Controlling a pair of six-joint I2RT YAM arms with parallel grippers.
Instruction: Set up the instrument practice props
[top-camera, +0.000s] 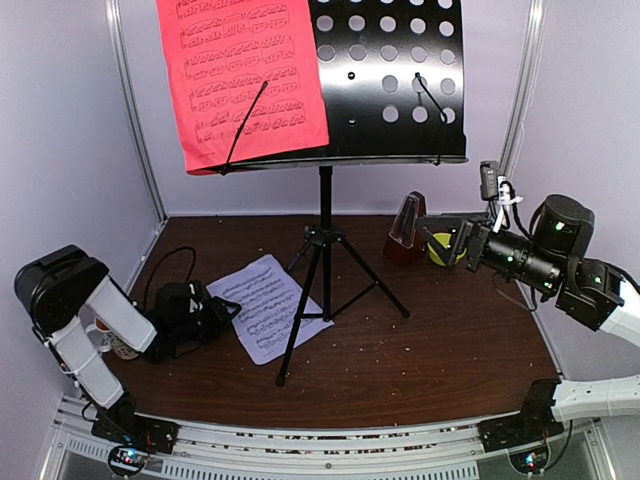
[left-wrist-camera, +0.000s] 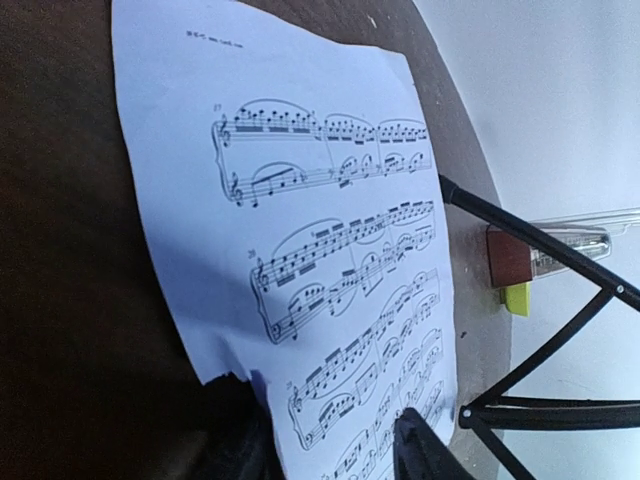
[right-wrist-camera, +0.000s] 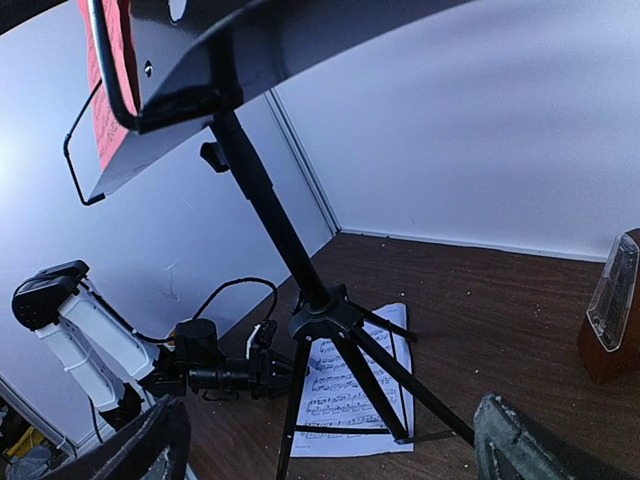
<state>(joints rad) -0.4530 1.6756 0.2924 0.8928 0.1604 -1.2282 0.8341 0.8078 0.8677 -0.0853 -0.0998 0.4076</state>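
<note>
The black perforated music stand (top-camera: 395, 85) stands mid-table on tripod legs (right-wrist-camera: 330, 320). The red sheet (top-camera: 245, 75) rests on the left half of its desk. The white sheet (top-camera: 265, 305) lies flat on the table by the stand's left leg and fills the left wrist view (left-wrist-camera: 300, 200). My left gripper (top-camera: 228, 308) is low at the sheet's left edge, its jaws open with the paper's edge between the fingers (left-wrist-camera: 430, 450). The brown metronome (top-camera: 405, 228) stands at the back right. My right gripper (top-camera: 432, 240) hangs open and empty beside it.
A small yellow-green bowl (top-camera: 442, 252) sits just right of the metronome, behind my right gripper. A patterned white mug (top-camera: 112, 342) is at the far left by the left arm. White walls close in the back and the sides.
</note>
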